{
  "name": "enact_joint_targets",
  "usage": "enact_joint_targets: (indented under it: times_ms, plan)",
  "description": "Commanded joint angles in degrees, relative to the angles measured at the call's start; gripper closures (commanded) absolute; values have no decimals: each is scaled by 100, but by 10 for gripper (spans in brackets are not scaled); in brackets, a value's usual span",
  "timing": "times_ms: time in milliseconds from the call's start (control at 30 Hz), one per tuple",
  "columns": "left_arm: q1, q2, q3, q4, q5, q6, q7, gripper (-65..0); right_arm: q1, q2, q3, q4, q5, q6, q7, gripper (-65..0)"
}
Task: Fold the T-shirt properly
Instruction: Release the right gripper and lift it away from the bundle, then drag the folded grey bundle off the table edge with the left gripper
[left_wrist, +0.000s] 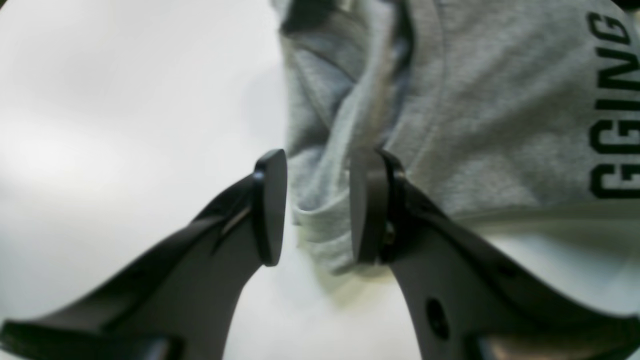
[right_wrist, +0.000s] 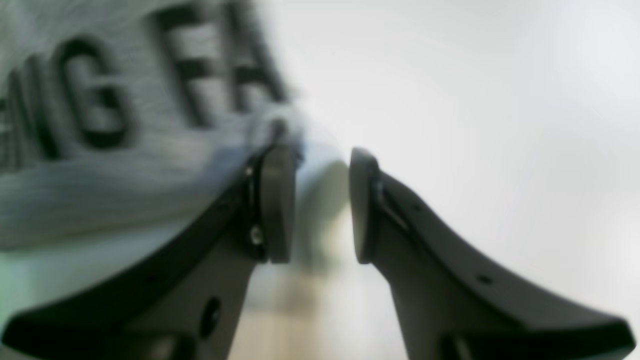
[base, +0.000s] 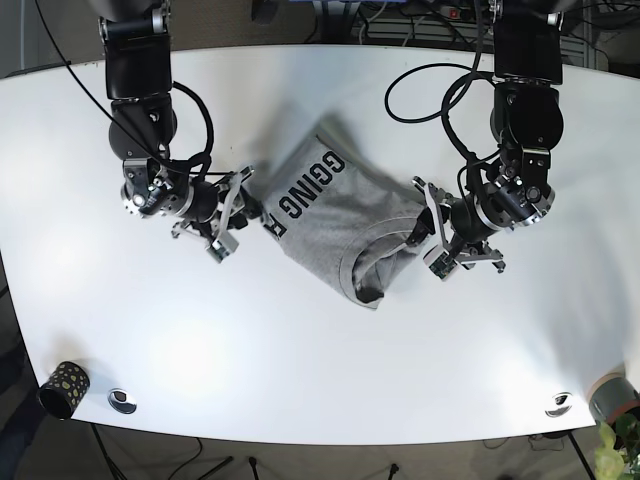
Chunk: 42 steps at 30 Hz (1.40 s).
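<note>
**In the middle of the white table, a gray shirt between two claws**

In the middle of the white table (base: 320, 350) lies the gray T-shirt (base: 335, 225), folded up into a tilted, bunched shape. Big black letters (base: 310, 187) run across the part nearest the far edge. The neck hole (base: 385, 260) shows near the lower right side of the shirt, with cloth rumpled around it.

The left gripper (left_wrist: 317, 207) is at the shirt's right edge in the base view. Its two black fingers are apart, and a bunched fold of gray cloth sits between them. The cloth touches one pad (left_wrist: 369, 210), but there is a gap beside the other, so this claw is open, not squeezing.

The right gripper (right_wrist: 320, 205) is at the other edge, next to the letters. Its fingers are apart too, with only bare table between them. The shirt's edge is just beside one finger (right_wrist: 276, 200).

Near the front edge of the table are a small dark cup with dots (base: 64, 388) and two round metal spots (base: 122, 400)
</note>
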Motion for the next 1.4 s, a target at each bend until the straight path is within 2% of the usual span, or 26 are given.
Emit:
enact_joint_targets:
  times_ms: [0,100,233,367,567,667,833,900,967,1100,1367]
  plan:
    - [-125,48,-11,126,-52,326,-100,-197,-28,-30,-170,369,71,54,67,-166]
    - [-116,259,-20,170,-52,756,-100,-197,-335,-153,-425,808,35,54,32,-166]
    - [-116,373,7,205,-52,1082,-100,-197,-678,-346,-733,1151,44,54,32,-166]
    - [-29,417,7,188,-52,1187,-100,-197,-880,-505,-1295,1459,18,54,-91,-166]
    - [51,655,-28,153,-43,1196,-100,-199,-924,-601,-1366,1705,71,54,-240,-166]
    - [68,708,24,82,-43,1372,-100,-242,-916,-601,-1243,1749,71,54,-258,-166]
    - [77,901,420,82,-43,2137,-126,-439,-898,-584,-961,1767,79,54,-258,-166]
    - [77,901,534,73,-43,2427,-135,-469,-889,-584,-803,1749,79,54,-258,-166]
    - [95,892,657,-23,-43,2655,-135,-469,-889,-584,-539,1749,79,54,-258,-166]
    - [138,883,877,-472,-43,2673,-205,-469,-880,-584,-258,1740,79,54,-258,-166]
    - [147,541,903,-1861,-70,2664,-1084,-471,-819,-566,23,1767,79,54,-267,-168]
